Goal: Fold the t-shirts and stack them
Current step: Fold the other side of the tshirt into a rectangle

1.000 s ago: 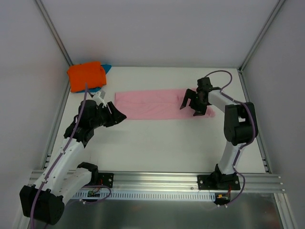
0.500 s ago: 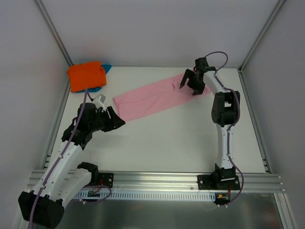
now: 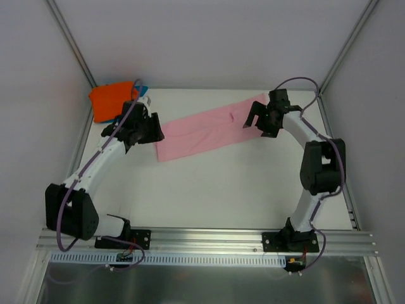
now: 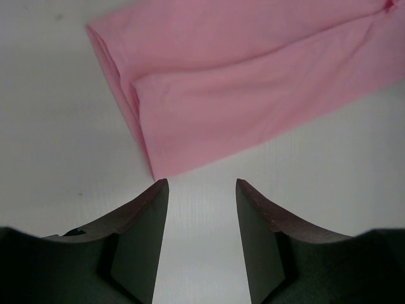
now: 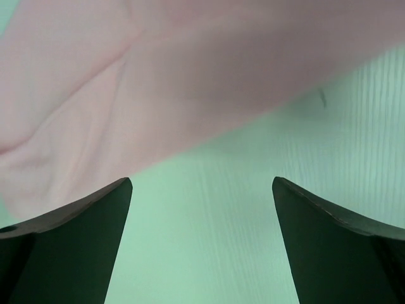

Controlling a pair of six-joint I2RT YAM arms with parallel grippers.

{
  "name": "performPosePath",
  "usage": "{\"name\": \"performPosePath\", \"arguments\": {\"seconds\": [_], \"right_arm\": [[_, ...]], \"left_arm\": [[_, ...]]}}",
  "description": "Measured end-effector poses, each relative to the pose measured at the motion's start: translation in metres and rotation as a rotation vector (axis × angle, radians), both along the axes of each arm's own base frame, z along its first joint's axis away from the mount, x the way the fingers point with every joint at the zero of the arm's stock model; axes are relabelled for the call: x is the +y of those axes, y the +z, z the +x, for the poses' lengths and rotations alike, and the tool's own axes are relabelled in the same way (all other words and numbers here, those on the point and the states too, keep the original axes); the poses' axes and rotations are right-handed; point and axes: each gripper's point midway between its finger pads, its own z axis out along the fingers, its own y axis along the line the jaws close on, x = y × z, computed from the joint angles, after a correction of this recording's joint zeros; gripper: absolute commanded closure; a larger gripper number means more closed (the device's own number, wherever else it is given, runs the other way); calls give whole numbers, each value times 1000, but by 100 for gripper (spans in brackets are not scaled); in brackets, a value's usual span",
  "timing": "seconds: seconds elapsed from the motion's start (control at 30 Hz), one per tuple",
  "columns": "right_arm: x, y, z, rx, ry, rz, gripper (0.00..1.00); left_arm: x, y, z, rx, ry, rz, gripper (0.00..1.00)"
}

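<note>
Starting overhead, Inspector, what do you record?

Inspector: A light pink cloth t-shirt [image 3: 209, 126], folded into a long strip, lies slantwise on the white table [image 3: 221, 190]. Beyond the strip's left end sits a folded bright orange t-shirt [image 3: 109, 101], with a sliver of a teal-blue t-shirt [image 3: 142, 87] under it. Hazard, in my judgement: the strip lies askew, so ends lifted unevenly would give a crooked fold that stacks badly. The left gripper [image 3: 155, 132] stands at the strip's left end and the right gripper [image 3: 256, 120] over its right end. Whether either touches the cloth cannot be told from above.

Clerk: Left wrist view?

Inspector: Hazard: closing here may catch only the top layer, or no cloth at all, and the strip would fall open. Its fingers [image 4: 139, 234] stand partly parted with nothing between them. The strip's near corner lies just ahead of one fingertip, outside the gap.

Clerk: Right wrist view?

Inspector: Similar hazard: a shallow bite at the edge could slip. The jaws are spread wide and empty. The strip's long edge lies just ahead of the tips, with bare table under the gap.
</note>
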Motion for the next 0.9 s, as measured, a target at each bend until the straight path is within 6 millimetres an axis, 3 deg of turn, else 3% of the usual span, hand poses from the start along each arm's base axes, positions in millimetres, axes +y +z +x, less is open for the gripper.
{"name": "performPosePath", "arguments": {"seconds": [0.17, 0.23, 0.33, 0.43, 0.6, 0.73, 0.9], "right_arm": [[16, 74, -72, -171, 62, 85, 0], [24, 91, -95, -216, 106, 106, 0], [24, 98, -114, -233, 144, 106, 1], [17, 91, -139, -211, 160, 93, 1], [6, 98, -184, -231, 176, 86, 1], [3, 108, -199, -275, 188, 96, 1], [3, 87, -211, -216, 197, 103, 0]], "left_arm": [[-2, 12, 74, -32, -99, 260, 54], [-9, 5, 93, -36, -174, 353, 54], [-12, -18, 87, 6, -315, 467, 54], [-11, -34, 76, 52, -438, 549, 54], [-4, -60, 72, 152, -534, 622, 55], [1, -91, 69, 249, -584, 663, 55], [0, -119, 69, 329, -627, 683, 50]]}}
